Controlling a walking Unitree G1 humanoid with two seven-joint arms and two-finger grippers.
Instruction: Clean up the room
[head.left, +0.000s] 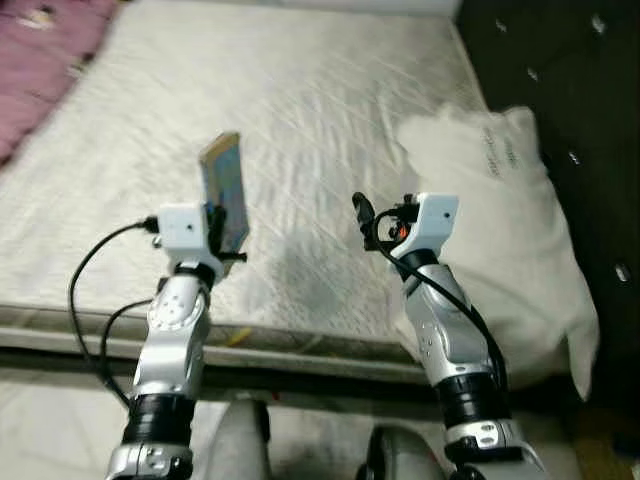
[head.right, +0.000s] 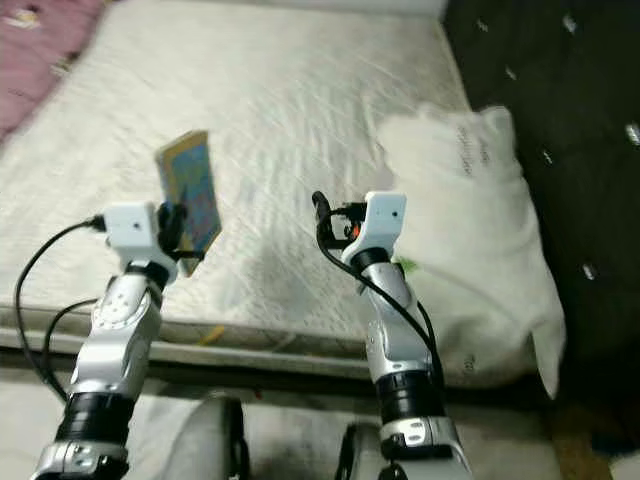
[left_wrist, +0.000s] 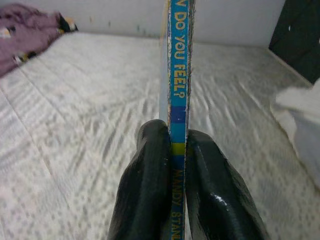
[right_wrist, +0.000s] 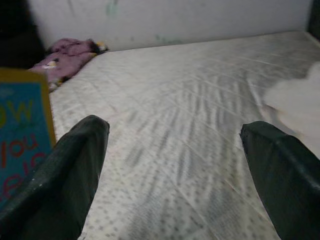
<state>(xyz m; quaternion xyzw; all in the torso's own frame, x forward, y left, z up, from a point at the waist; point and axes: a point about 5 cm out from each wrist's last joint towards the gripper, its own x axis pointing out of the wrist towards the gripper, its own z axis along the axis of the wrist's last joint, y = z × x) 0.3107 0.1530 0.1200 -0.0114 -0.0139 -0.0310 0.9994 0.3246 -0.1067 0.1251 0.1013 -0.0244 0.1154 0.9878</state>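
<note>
Currently both arms are raised over the near edge of a bare quilted mattress (head.left: 300, 110). Left gripper (left_wrist: 177, 150) is clamped on a thin book (head.left: 224, 190), fingers (left_wrist: 150, 185) pressed against both covers at its lower end; the book stands upright, held in the air above the mattress, blue spine reading "...DO YOU FEEL?". Right gripper (right_wrist: 175, 150) is spread wide with nothing between its fingers, beside the book and apart from it. White pillow (head.left: 500, 230) lies at the mattress's right side against a dark tufted headboard (head.left: 570, 90). Purple cloth (head.left: 45, 50), possibly a blanket, sits at the far left corner.
</note>
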